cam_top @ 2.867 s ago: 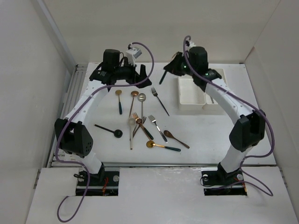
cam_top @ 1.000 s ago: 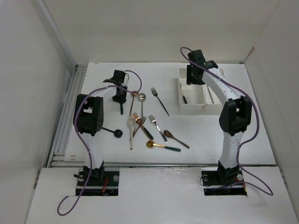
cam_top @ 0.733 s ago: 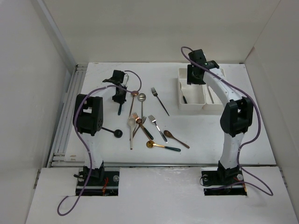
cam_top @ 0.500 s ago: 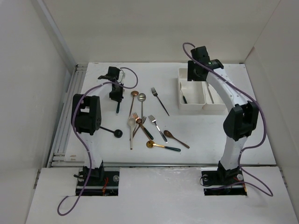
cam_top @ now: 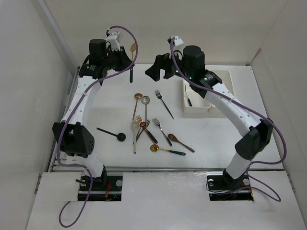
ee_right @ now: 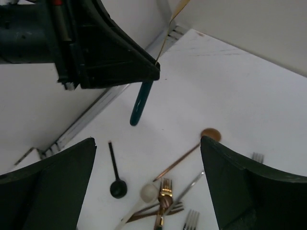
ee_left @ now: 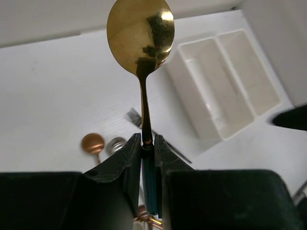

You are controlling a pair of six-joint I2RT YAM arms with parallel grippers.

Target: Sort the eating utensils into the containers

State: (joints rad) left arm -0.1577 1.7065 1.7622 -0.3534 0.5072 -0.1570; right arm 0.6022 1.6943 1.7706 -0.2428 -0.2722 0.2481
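**Operator:** State of the fingers?

**Technician:** The left fingers (ee_left: 128, 155) are pressed together on the slim gold-bowled spoon with the dark teal handle (ee_left: 140, 33); they pinch it where the gold stem meets the teal grip; bowl up, handle hanging free below. The spoon is held well above the white worktop (cam_top: 216, 139), over its far left part. The right fingers (ee_right: 249, 187) are spread wide and hold nothing; they face the spoon from near by, apart from it.

**Operator:** Step in hand?

**Technician:** Transfer of the spoon to the two joined white rectangular plastic bins (ee_left: 234, 79); these stand at the far right, well apart from the spoon. A hand-over to the right arm looks probable; that is a judgement only.

**Operator:** Procedure?

**Technician:** Bring the spread right fingers around the free teal handle, below the left grip; centre the handle between them; close firmly before the left fingers loosen. The stem is thin and polished; an off-centre pinch may let it swivel. Keep the spoon upright during the exchange; then lay it lengthwise into one bin; which bin takes spoons cannot be told here. Route clear of the loose spoons and forks (cam_top: 144, 127) lying mid-worktop.
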